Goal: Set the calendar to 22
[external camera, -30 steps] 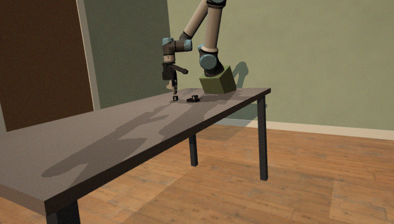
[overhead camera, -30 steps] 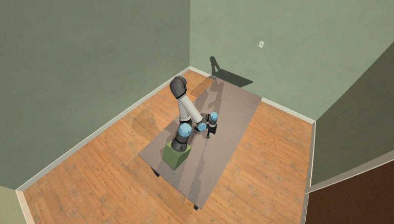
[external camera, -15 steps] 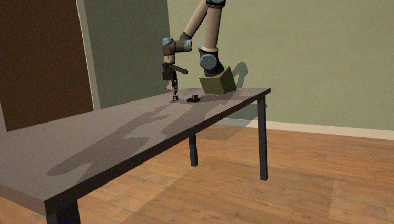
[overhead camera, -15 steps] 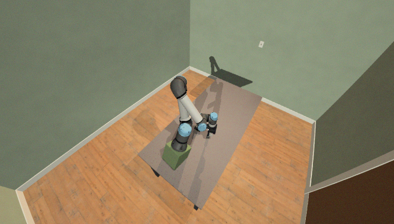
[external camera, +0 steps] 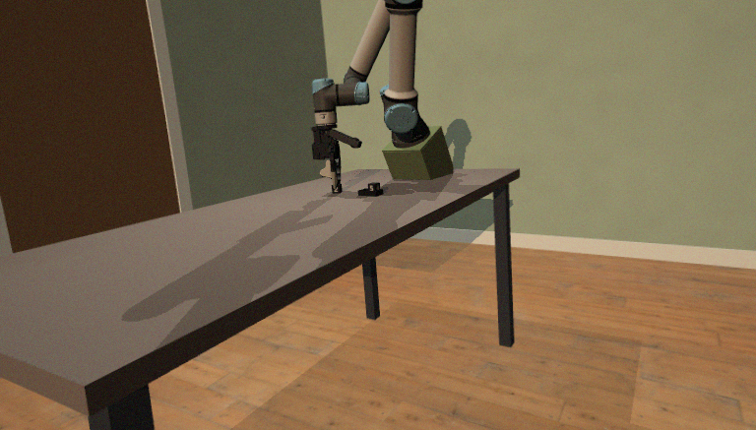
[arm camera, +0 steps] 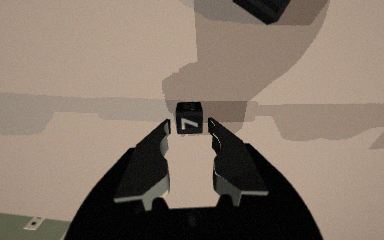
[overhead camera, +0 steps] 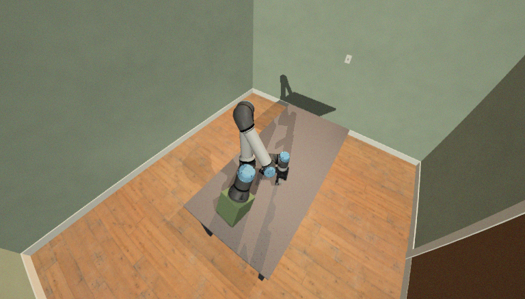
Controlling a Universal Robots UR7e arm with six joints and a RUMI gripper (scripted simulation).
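Black and digit-marked, a loose cube [arm camera: 189, 118] sits between the parted fingers [external camera: 336, 188] [overhead camera: 278, 182] in the wrist view, apparently lined up for gripping (its 7 lies sideways). In the exterior view, the tray [external camera: 370, 192] rests on the table [external camera: 267, 224] beside the gripper, carrying another cube [external camera: 374, 186].

Slim gaps beside the cube

The loose cube [arm camera: 189, 118] has a narrow gap to each fingertip [arm camera: 168, 126]; the tray [external camera: 370, 192] [arm camera: 265, 7] (another cube [external camera: 374, 185] aboard) stands nearby on the worktop [overhead camera: 310, 156] [external camera: 222, 236] [arm camera: 75, 60].
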